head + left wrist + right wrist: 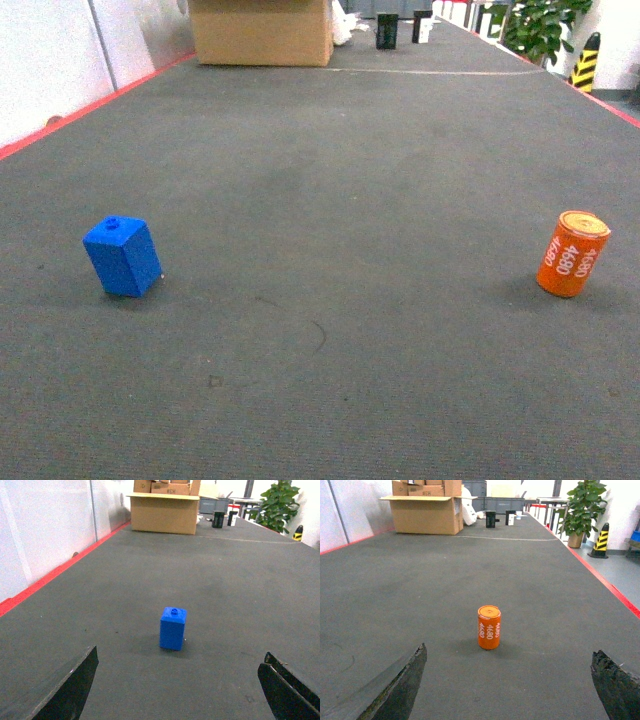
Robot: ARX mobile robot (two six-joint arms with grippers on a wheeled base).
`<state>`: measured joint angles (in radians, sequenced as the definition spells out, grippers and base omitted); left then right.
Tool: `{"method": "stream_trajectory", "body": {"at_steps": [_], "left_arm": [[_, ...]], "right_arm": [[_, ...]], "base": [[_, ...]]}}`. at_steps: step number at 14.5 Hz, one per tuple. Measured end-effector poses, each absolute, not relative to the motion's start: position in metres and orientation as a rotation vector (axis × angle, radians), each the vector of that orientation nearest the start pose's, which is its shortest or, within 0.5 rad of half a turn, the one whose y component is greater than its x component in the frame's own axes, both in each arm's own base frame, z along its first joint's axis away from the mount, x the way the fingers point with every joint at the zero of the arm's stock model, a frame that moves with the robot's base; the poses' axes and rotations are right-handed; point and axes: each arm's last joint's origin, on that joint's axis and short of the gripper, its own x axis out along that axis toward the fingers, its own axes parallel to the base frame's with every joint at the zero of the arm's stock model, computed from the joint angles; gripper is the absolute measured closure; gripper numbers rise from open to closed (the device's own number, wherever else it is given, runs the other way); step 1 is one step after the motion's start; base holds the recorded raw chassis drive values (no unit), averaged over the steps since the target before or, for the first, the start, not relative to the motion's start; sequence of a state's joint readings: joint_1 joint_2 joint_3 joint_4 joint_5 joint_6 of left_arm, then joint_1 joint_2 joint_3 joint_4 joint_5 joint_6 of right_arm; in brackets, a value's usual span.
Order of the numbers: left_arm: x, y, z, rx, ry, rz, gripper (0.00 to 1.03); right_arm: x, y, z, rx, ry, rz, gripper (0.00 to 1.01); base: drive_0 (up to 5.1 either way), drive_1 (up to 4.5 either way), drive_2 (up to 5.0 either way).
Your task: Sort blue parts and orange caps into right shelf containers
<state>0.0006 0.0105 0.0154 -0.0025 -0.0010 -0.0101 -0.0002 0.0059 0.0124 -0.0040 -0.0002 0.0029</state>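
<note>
A blue part (122,257), a small block with a stud on top, stands upright on the dark carpet at the left; it also shows ahead of my left gripper (179,655), centred between the wide-apart black fingertips (82,672) with carpet between. An orange cylinder (573,253) printed "4680" stands upright at the right. In the right wrist view the orange cylinder (489,627) is ahead of my right gripper (509,652), whose fingers (415,667) are spread with nothing held. Neither gripper appears in the head view. The right shelf containers are out of view.
A large cardboard box (262,30) stands at the far end of the carpet, with two small black objects (387,30) beside it. Red floor tape (90,108) lines the left wall; a potted plant (581,510) and a striped yellow-black post (599,540) are far right.
</note>
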Motion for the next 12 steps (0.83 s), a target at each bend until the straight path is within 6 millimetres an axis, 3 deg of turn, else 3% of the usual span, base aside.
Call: {"method": "stream_trajectory", "body": {"at_steps": [12], "left_arm": [[0.0974,0.0001,0.1676,-0.01,-0.001,0.001,0.05]], "right_arm": [[0.0973,0.0,0.1668,0.003,-0.002,0.0,0.03]], "base": [[0.0,0.0,0.0]]}}
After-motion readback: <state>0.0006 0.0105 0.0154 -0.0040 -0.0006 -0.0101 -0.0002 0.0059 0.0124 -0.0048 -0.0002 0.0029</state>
